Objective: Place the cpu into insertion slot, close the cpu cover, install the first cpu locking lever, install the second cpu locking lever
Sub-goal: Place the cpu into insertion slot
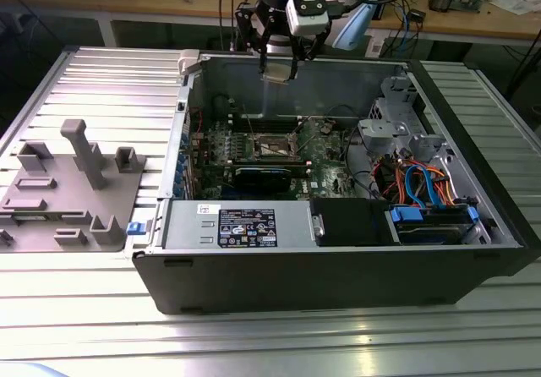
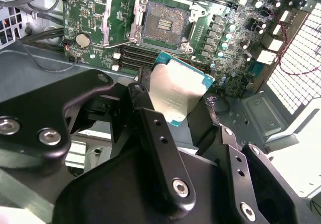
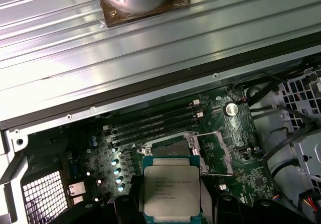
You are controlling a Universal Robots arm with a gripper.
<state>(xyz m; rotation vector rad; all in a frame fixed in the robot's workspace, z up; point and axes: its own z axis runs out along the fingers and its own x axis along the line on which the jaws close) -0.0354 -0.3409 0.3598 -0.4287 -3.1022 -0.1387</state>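
My gripper (image 1: 279,62) hangs above the back wall of the open computer case, shut on the cpu (image 1: 278,71). In both wrist views the cpu (image 2: 178,91) (image 3: 171,191) is a flat silvery square with a green edge, held by two opposite sides between the black fingers (image 2: 143,101). Well below it on the green board lies the insertion slot (image 2: 165,27) (image 1: 276,146), dark and bare; the chip partly hides the insertion slot (image 3: 168,144) in the first wrist view. The cpu cover (image 2: 119,20) (image 3: 215,153) is swung open beside the socket. A thin wire locking lever (image 3: 228,151) runs along it.
Long memory slots (image 3: 150,123) and a black card (image 1: 270,177) flank the socket. A power supply (image 1: 241,225) fills the case's front, with a drive cage and coloured cables (image 1: 423,191) at the exterior view's right. A grey fixture block (image 1: 76,183) stands outside the case.
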